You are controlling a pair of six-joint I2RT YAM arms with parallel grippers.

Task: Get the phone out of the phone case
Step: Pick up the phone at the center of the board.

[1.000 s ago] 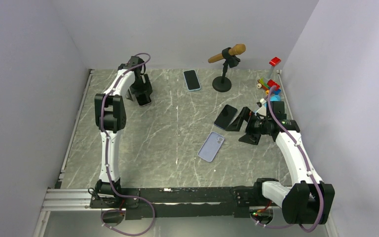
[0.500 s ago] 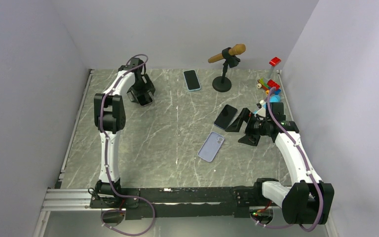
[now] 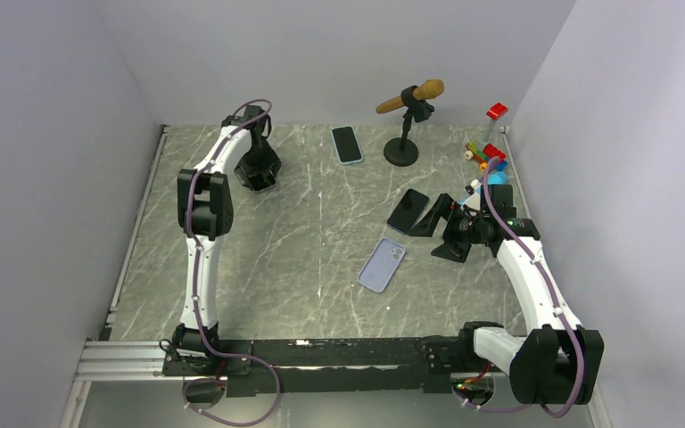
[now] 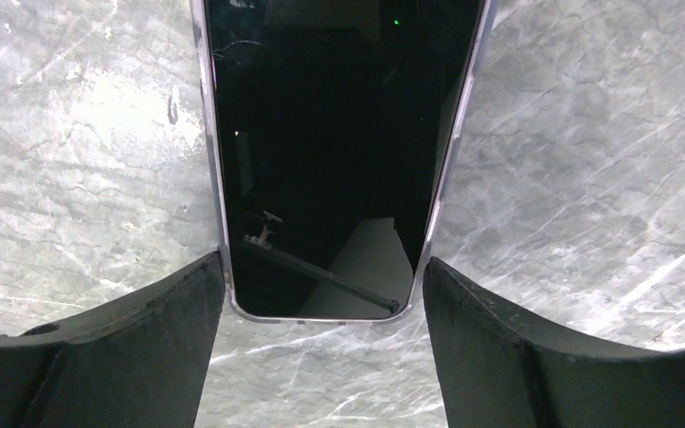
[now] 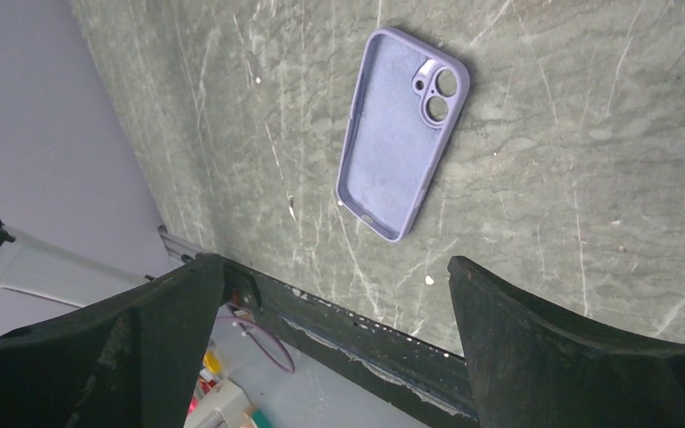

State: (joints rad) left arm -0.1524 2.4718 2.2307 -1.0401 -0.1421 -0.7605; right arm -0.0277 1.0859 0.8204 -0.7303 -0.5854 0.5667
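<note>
Top external: looks done, case empty near bare phone, right gripper wide open holding nothing, left gripper straddling second phone, hold unclear.

You've got bare tabletop centre-left to pass thru. Right side's crowded: lilac case, dark phone, mic stand, w/ toys in the far-right corner.
</note>
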